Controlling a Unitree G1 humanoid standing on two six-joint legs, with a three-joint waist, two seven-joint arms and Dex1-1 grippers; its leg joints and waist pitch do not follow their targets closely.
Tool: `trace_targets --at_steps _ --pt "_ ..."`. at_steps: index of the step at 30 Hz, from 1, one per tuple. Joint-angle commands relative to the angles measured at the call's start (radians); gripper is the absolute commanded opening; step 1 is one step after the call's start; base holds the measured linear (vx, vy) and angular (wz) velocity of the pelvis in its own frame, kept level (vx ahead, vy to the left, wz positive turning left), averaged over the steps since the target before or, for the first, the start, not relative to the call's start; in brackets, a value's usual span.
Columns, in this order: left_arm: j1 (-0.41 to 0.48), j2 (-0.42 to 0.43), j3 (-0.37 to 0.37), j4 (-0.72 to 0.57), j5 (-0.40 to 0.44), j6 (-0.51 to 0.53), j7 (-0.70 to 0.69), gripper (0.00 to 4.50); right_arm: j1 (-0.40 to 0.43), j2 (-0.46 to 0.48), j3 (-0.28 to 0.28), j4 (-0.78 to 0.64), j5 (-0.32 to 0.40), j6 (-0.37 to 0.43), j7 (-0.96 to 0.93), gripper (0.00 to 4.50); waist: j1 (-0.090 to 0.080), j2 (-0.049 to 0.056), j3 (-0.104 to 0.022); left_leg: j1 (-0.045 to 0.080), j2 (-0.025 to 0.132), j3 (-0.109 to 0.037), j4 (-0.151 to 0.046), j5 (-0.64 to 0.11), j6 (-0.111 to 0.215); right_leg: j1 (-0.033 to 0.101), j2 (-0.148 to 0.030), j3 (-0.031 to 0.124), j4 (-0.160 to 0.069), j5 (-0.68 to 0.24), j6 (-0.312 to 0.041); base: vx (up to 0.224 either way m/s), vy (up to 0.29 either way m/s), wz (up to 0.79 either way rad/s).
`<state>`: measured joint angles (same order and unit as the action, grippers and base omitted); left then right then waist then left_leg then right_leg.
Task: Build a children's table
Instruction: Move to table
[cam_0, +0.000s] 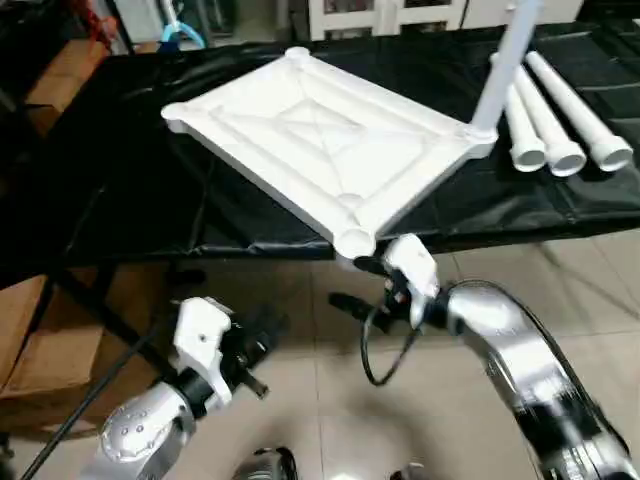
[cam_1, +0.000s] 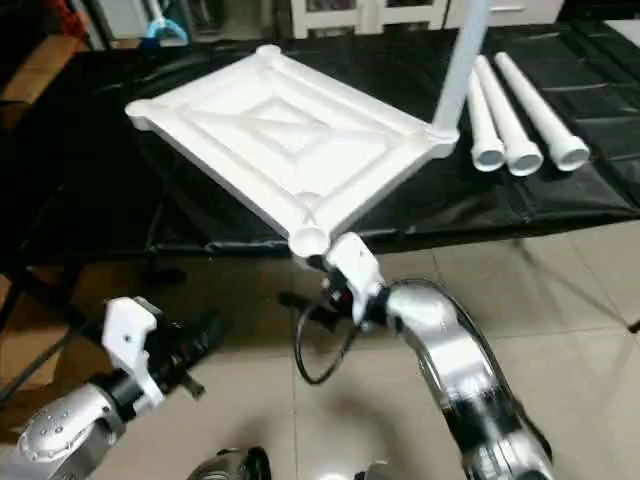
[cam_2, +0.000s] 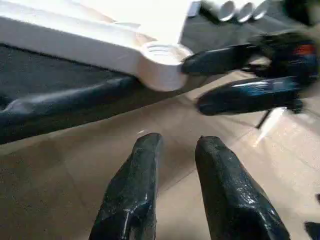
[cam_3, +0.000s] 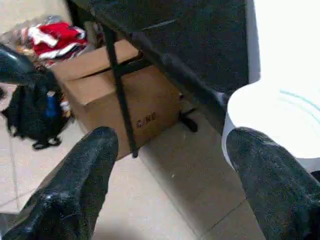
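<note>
The tabletop (cam_0: 320, 140) lies ribbed side up on my black worktop (cam_0: 120, 210), one corner socket (cam_0: 355, 240) overhanging the near edge at six o'clock. One leg (cam_0: 505, 60) stands in its three o'clock corner; three loose legs (cam_0: 560, 115) lie just beyond. My right gripper (cam_0: 365, 285), spread wide and empty, sits just under the socket. My left gripper (cam_2: 175, 170), narrowly parted, holds nothing over the floor (cam_0: 300, 400).

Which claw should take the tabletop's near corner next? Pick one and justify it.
Right, likely. The right claw is open just below the tabletop's near corner socket. The left claw sits further left, jaws narrower.
</note>
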<state>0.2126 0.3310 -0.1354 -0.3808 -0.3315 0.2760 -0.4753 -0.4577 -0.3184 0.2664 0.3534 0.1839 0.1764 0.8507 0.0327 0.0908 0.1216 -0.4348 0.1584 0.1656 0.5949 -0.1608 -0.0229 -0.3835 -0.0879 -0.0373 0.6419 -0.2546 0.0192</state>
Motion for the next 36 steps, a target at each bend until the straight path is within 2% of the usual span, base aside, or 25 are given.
trace_targets --at_steps 1,3,5,7,10,11,12,14,15,16,19,23,24,25,26,27,28,29,30,31,32,33,34,35,36 --pt "0.007 0.011 0.001 -0.023 -0.016 0.026 -0.006 1.40 -0.027 -0.011 0.023 0.079 -0.027 -0.013 0.043 3.86 0.001 -0.011 -0.060 0.034 0.064 -0.023 -0.081 -0.227 0.058 0.022 -0.055 0.036 -0.082 -0.010 -0.239 0.000 0.000 0.00" --pt "0.006 0.019 0.003 -0.029 -0.020 0.036 -0.008 1.40 -0.070 -0.011 0.020 0.152 -0.044 -0.053 0.057 3.86 0.000 -0.015 -0.061 0.033 0.064 -0.018 -0.076 -0.200 0.085 0.024 -0.054 0.033 -0.078 0.025 -0.265 0.000 0.000 0.00" --pt "0.004 0.023 0.006 -0.027 -0.014 0.037 -0.006 1.40 -0.114 -0.001 0.000 0.220 -0.056 -0.095 0.035 3.86 0.001 -0.013 -0.059 0.037 0.065 -0.015 -0.077 -0.217 0.090 0.022 -0.052 0.034 -0.080 0.000 -0.271 0.000 0.000 0.00" --pt "0.003 0.023 0.008 -0.025 -0.013 0.038 -0.005 1.40 -0.149 0.001 -0.012 0.273 -0.070 -0.125 0.007 3.86 0.000 -0.011 -0.058 0.039 0.067 -0.014 -0.079 -0.252 0.078 0.018 -0.053 0.033 -0.082 -0.050 -0.279 0.000 0.000 0.00" --pt "-0.005 0.018 0.013 -0.026 -0.011 0.046 -0.004 1.40 -0.245 0.001 -0.038 0.422 -0.116 -0.201 -0.109 3.86 0.000 -0.010 -0.055 0.044 0.069 -0.012 -0.084 -0.311 0.039 0.013 -0.054 0.034 -0.087 -0.135 -0.273 0.000 0.000 0.00" --pt "-0.005 0.018 0.013 -0.026 -0.011 0.046 -0.004 1.40 -0.245 0.001 -0.038 0.422 -0.116 -0.201 -0.109 3.86 0.001 -0.009 -0.053 0.048 0.068 -0.010 -0.086 -0.335 0.022 0.009 -0.053 0.035 -0.089 -0.166 -0.267 0.000 0.000 0.00" --pt "-0.009 0.017 0.013 -0.027 -0.009 0.049 -0.001 1.40 -0.291 0.007 -0.067 0.485 -0.113 -0.231 -0.173 3.86 0.004 -0.008 -0.052 0.051 0.069 -0.009 -0.087 -0.359 0.007 0.005 -0.053 0.037 -0.091 -0.185 -0.259 0.000 0.000 0.00" --pt "-0.014 0.018 0.011 -0.028 -0.006 0.050 0.005 1.40 -0.334 0.021 -0.112 0.545 -0.086 -0.258 -0.220 3.86 0.003 -0.009 -0.053 0.050 0.069 -0.009 -0.089 -0.375 -0.008 0.005 -0.054 0.037 -0.090 -0.186 -0.256 0.000 0.000 0.00" --pt "-0.014 0.018 0.011 -0.028 -0.006 0.050 0.005 1.40 -0.334 0.021 -0.112 0.545 -0.086 -0.258 -0.220 3.86 0.003 -0.010 -0.055 0.047 0.069 -0.010 -0.090 -0.367 -0.007 0.008 -0.054 0.036 -0.088 -0.167 -0.252 0.000 0.000 0.00" --pt "-0.021 0.017 0.013 -0.022 -0.005 0.047 0.007 1.40 -0.357 0.037 -0.146 0.582 -0.059 -0.277 -0.242 3.86 0.003 -0.003 -0.056 0.045 0.068 -0.009 -0.089 -0.358 -0.002 0.007 -0.053 0.035 -0.084 -0.142 -0.249 0.000 0.000 0.00" --pt "-0.053 0.007 0.019 0.010 0.022 0.027 0.030 1.40 -0.386 0.060 -0.188 0.645 -0.032 -0.320 -0.284 3.86 0.003 -0.008 -0.060 0.045 0.067 -0.007 -0.084 -0.321 0.020 0.010 -0.055 0.036 -0.083 -0.089 -0.261 0.000 0.000 0.00" --pt "-0.098 -0.022 0.038 0.039 0.086 0.025 0.123 1.40 -0.391 0.093 -0.256 0.622 0.030 -0.351 -0.276 3.86 0.005 -0.006 -0.069 0.036 0.067 -0.003 -0.071 -0.187 0.089 0.023 -0.053 0.030 -0.068 0.085 -0.284 0.000 0.000 0.00" --pt "-0.102 -0.031 0.045 0.040 0.093 0.029 0.145 1.40 -0.385 0.097 -0.267 0.601 0.042 -0.350 -0.271 3.86 0.005 -0.008 -0.071 0.037 0.067 -0.004 -0.067 -0.163 0.101 0.023 -0.053 0.029 -0.066 0.114 -0.289 0.000 0.000 0.00" --pt "-0.099 -0.055 0.051 0.038 0.109 0.023 0.186 1.40 -0.344 0.094 -0.276 0.514 0.054 -0.322 -0.270 3.86 0.007 -0.017 -0.075 0.034 0.067 -0.002 -0.062 -0.102 0.138 0.028 -0.050 0.026 -0.060 0.181 -0.291 0.000 0.000 0.00" --pt "-0.097 -0.064 0.053 0.037 0.115 0.018 0.202 1.40 -0.323 0.092 -0.280 0.472 0.061 -0.304 -0.271 3.86 0.010 -0.016 -0.075 0.035 0.069 -0.002 -0.060 -0.086 0.149 0.028 -0.049 0.027 -0.060 0.201 -0.282 0.000 0.000 0.00" --pt "-0.089 -0.089 0.057 0.033 0.125 -0.003 0.231 1.40 -0.261 0.087 -0.288 0.356 0.079 -0.230 -0.287 3.86 0.013 -0.016 -0.077 0.038 0.070 -0.003 -0.058 -0.066 0.163 0.028 -0.047 0.026 -0.060 0.225 -0.275 0.000 0.000 0.00" --pt "-0.083 -0.113 0.061 0.027 0.126 -0.011 0.256 1.40 -0.202 0.076 -0.283 0.265 0.072 -0.187 -0.310 3.86 0.018 -0.021 -0.082 0.039 0.070 -0.003 -0.055 -0.044 0.170 0.029 -0.047 0.024 -0.059 0.236 -0.268 0.000 0.000 0.00" --pt "-0.080 -0.128 0.063 0.023 0.121 -0.010 0.270 1.40 -0.167 0.068 -0.277 0.215 0.063 -0.168 -0.323 3.86 0.018 -0.021 -0.082 0.039 0.070 -0.003 -0.055 -0.044 0.170 0.029 -0.047 0.024 -0.059 0.236 -0.268 0.000 0.000 0.00" --pt "-0.070 -0.161 0.068 0.014 0.117 -0.012 0.300 1.40 -0.077 0.053 -0.262 0.115 0.043 -0.150 -0.349 3.86 0.025 -0.019 -0.082 0.043 0.073 -0.003 -0.056 -0.027 0.161 0.026 -0.044 0.025 -0.063 0.231 -0.250 0.000 0.000 0.00" --pt "-0.067 -0.171 0.069 0.012 0.116 -0.013 0.309 1.40 -0.046 0.047 -0.256 0.084 0.033 -0.149 -0.358 3.86 0.031 -0.021 -0.080 0.044 0.075 -0.001 -0.059 -0.052 0.151 0.023 -0.046 0.026 -0.068 0.203 -0.245 0.000 0.000 0.00" --pt "-0.064 -0.186 0.071 0.012 0.113 -0.016 0.320 1.40 -0.004 0.038 -0.248 0.051 0.011 -0.163 -0.365 3.86 0.028 -0.023 -0.079 0.041 0.073 -0.001 -0.062 -0.077 0.143 0.024 -0.047 0.025 -0.070 0.173 -0.246 0.000 0.000 0.00" --pt "-0.066 -0.216 0.077 0.025 0.135 -0.034 0.363 1.40 0.104 0.034 -0.249 -0.034 -0.035 -0.205 -0.406 3.86 0.031 -0.022 -0.072 0.042 0.077 0.001 -0.071 -0.134 0.115 0.022 -0.048 0.029 -0.083 0.095 -0.227 0.000 0.000 0.00" --pt "-0.074 -0.224 0.076 0.031 0.157 -0.029 0.389 1.40 0.151 0.041 -0.257 -0.078 -0.061 -0.223 -0.436 3.86 0.028 -0.021 -0.063 0.047 0.080 0.003 -0.079 -0.204 0.087 0.015 -0.049 0.033 -0.094 0.022 -0.211 0.000 0.000 0.00" --pt "-0.074 -0.224 0.076 0.031 0.157 -0.029 0.389 1.40 0.151 0.041 -0.257 -0.078 -0.061 -0.223 -0.436 3.86 0.028 -0.022 -0.062 0.047 0.078 0.002 -0.083 -0.240 0.071 0.016 -0.050 0.032 -0.097 -0.027 -0.204 0.000 0.000 0.00" --pt "-0.086 -0.224 0.074 0.036 0.171 -0.018 0.402 1.40 0.169 0.051 -0.265 -0.104 -0.073 -0.225 -0.459 3.86 0.021 -0.025 -0.059 0.044 0.074 -0.001 -0.090 -0.295 0.042 0.018 -0.051 0.031 -0.102 -0.120 -0.186 0.000 0.000 0.00"
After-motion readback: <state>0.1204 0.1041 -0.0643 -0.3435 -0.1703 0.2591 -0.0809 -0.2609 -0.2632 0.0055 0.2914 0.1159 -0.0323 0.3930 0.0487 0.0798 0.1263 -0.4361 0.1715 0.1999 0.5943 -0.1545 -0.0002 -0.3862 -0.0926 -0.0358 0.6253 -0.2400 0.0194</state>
